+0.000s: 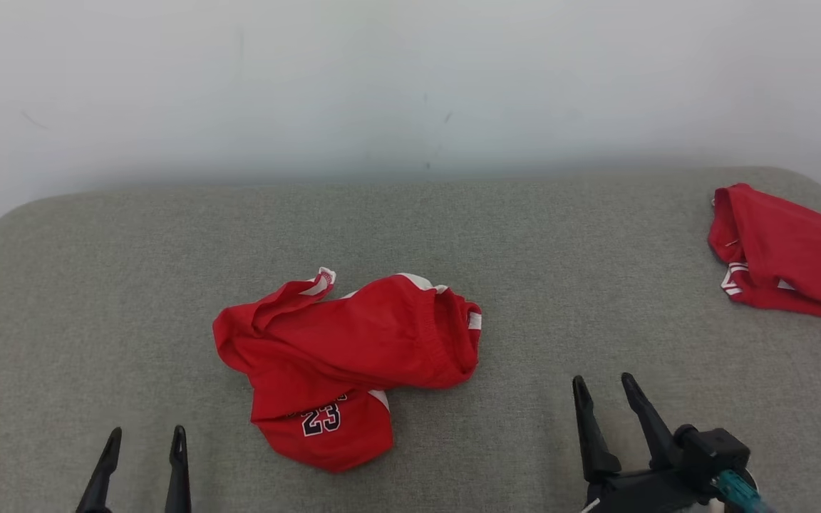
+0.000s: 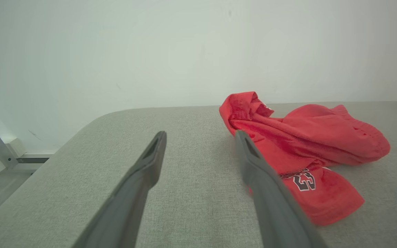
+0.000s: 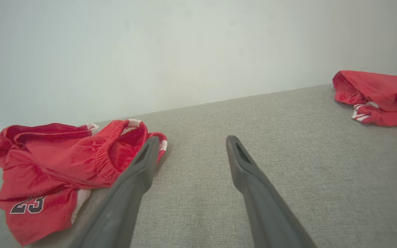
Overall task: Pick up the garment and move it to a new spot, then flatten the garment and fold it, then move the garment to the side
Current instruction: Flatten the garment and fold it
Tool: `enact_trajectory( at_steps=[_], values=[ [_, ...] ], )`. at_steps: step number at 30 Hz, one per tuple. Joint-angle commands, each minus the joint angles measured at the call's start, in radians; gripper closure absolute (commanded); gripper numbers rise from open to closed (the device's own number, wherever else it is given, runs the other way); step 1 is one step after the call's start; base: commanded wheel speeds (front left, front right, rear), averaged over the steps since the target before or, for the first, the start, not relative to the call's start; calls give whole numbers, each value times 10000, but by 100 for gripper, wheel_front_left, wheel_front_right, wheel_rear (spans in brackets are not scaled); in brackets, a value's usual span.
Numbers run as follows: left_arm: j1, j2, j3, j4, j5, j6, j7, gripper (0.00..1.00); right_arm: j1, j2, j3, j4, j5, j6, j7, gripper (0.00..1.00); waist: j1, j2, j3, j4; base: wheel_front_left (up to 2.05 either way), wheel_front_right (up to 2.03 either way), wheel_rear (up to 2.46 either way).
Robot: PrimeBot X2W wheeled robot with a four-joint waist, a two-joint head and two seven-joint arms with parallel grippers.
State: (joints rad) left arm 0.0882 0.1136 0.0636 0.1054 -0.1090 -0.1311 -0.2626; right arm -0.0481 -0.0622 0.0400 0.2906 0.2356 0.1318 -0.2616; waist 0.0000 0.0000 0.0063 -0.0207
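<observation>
garment [image 1: 346, 356]: crumpled, "23" partly under a fold | second red garment [image 1: 788, 256]: far right of it, cut by frame edge | left gripper [image 1: 147, 430], right gripper [image 1: 603, 377]: fingers open, empty, flanking it

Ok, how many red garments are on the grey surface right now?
2. One crumpled red garment marked 23 lies centrally, nearer the robot. The second red garment lies at the far right edge, cut off by the frame, so more could lie beyond it.
</observation>
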Motion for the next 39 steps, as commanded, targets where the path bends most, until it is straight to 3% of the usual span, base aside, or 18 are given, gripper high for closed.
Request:
enact_trajectory(
  at_steps=[1,12,23,31,32,33,39],
  values=[
    [-171,9,74,34,90,30,-28,0,-273,-121,246,206,-45,-28,-44,0,0,0,-2,117,0,0,0],
    [-501,-250,-157,195,73,22,-28,0,-3021,-420,1611,2268,237,-28,547,0,0,0,302,1238,0,0,0],
    [-1152,-328,-757,503,-55,16,-28,0,-4905,-518,2040,4876,939,-28,915,0,0,0,700,2411,0,0,0],
    [-1439,-371,-1009,654,-195,14,-28,0,-5856,-543,2300,6655,1478,-28,694,0,0,0,940,2816,0,0,0],
    [-1453,-373,-1027,673,-211,14,-28,0,-5931,-534,2398,6792,1488,-28,617,57,0,0,954,2836,0,0,0],
    [-1471,-375,-1039,686,-227,14,-28,0,-5982,-519,2484,6922,1533,-28,554,100,0,0,962,2845,0,0,0],
    [-1240,-293,-944,778,-297,15,-28,0,-6136,-762,2832,6912,1548,-28,14,100,0,0,739,2562,0,0,0]
  ],
)
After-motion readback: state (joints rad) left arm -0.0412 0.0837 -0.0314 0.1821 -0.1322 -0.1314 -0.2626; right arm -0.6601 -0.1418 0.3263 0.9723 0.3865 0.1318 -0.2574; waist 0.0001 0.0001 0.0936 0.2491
